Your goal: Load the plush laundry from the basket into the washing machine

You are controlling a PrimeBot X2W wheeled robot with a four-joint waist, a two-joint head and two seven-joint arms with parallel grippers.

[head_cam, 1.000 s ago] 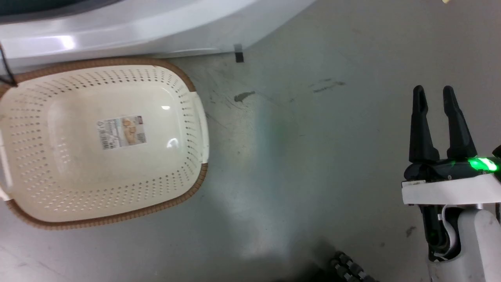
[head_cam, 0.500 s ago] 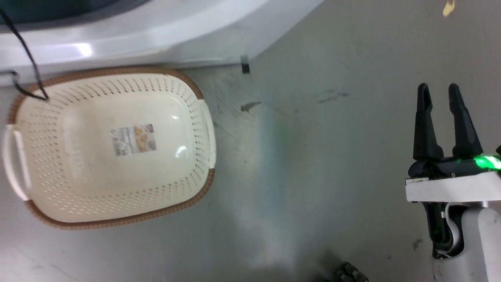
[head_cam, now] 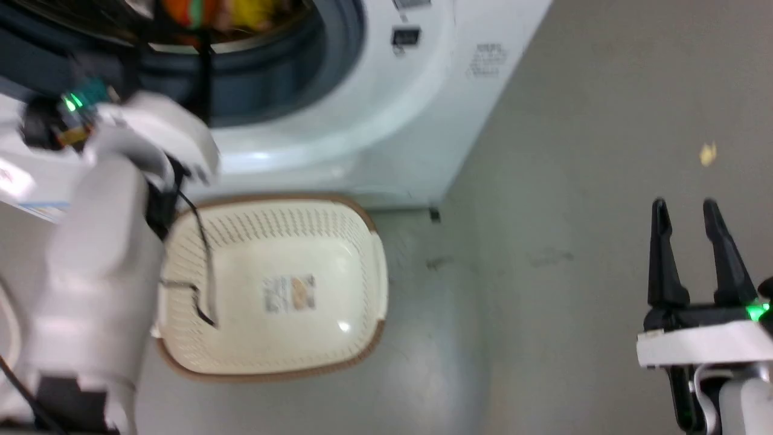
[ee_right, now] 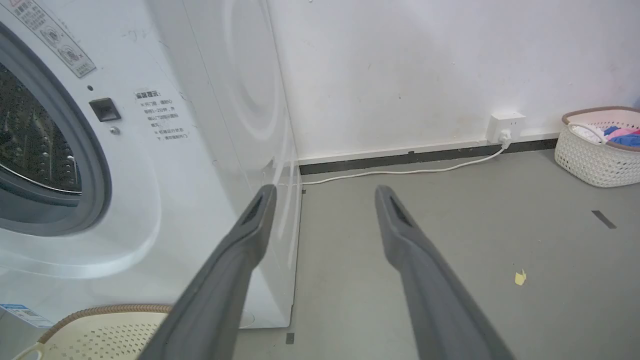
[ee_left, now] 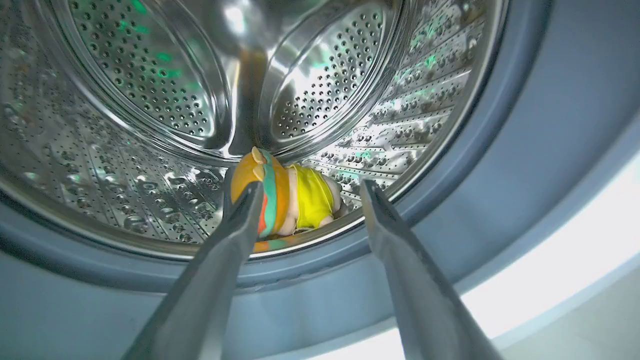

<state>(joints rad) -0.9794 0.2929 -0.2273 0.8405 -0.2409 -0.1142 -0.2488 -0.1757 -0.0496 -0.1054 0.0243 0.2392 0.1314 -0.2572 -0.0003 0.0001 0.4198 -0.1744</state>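
Observation:
The washing machine stands at the top of the head view with its drum open. The plush laundry lies on the drum's bottom, inside the rim: an orange burger plush with green stripes and a doll in yellow. My left gripper is open just outside the grey door seal, fingers apart and holding nothing, the toys beyond its tips. The left forearm reaches up over the basket, which shows a bare bottom with a label sticker. My right gripper is open over the floor at the lower right.
A second white basket with clothes stands by the far wall, near a wall socket and its white cable. A yellow scrap lies on the grey floor. A black cable from the left arm hangs over the basket.
The head camera has tilted up, bringing the washer opening and my left arm into view. My left gripper has opened. The right gripper stays open but has risen and turned a little.

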